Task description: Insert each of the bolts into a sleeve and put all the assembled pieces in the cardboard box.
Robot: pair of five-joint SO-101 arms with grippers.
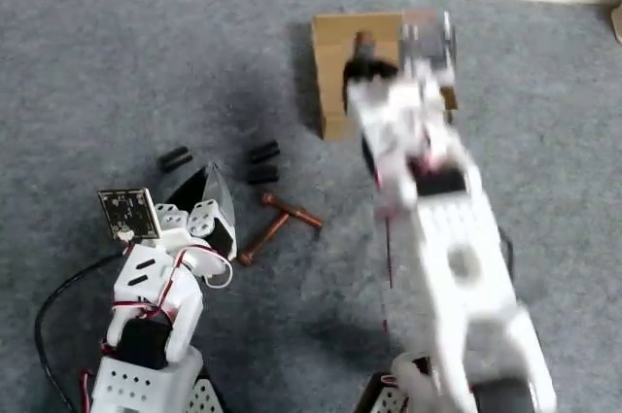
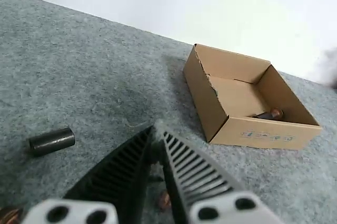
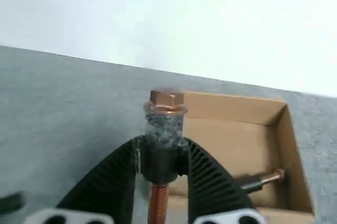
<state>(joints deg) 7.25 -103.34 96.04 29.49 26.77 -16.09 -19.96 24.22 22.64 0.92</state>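
Over grey carpet, right end effector pinches a copper, seemingly sleeved bolt.

I count three loose sleeves on the worktop in the left half of the high view: one by itself, two side by side. Just below those I count two bare bolts. One assembled piece sits in the right end effector. A second assembled piece lies inside the single box.
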